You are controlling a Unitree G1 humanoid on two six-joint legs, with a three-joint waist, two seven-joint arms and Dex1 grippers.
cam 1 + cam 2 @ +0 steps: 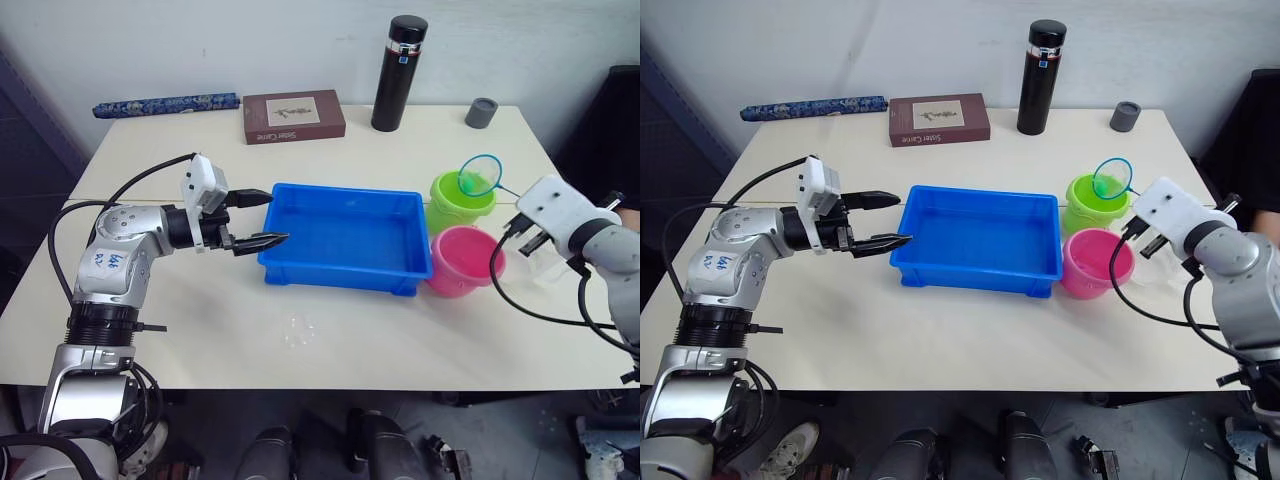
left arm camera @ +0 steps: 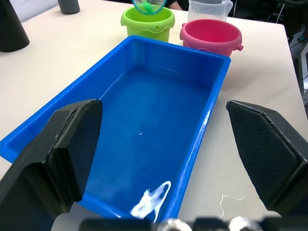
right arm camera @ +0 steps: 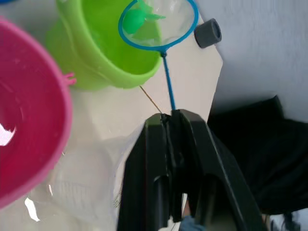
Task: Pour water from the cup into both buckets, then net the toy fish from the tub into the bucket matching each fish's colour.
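Green fish (image 3: pixel 135 19) is held in the net (image 3: pixel 159 24) above the green bucket (image 1: pixel 460 202), ready for tipping; the right gripper (image 3: pixel 169 120) is clamped on the handle, while the left gripper (image 1: pixel 258 218) is kept wide open and empty beside the tub (image 1: pixel 345 280).

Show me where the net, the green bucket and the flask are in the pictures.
net (image 3: pixel 159 21), right wrist view, on the mesh inside the hoop.
green bucket (image 1: pixel 452 210), left eye view, on its outer wall.
flask (image 1: pixel 1037 85), right eye view, on the middle of its body.

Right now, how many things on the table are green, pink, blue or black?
Green: 2, the lime green bucket and the green toy fish in the net.
Pink: 1, the pink bucket.
Blue: 2, the blue tub and the blue patterned roll.
Black: 1, the black flask.
Total: 6.
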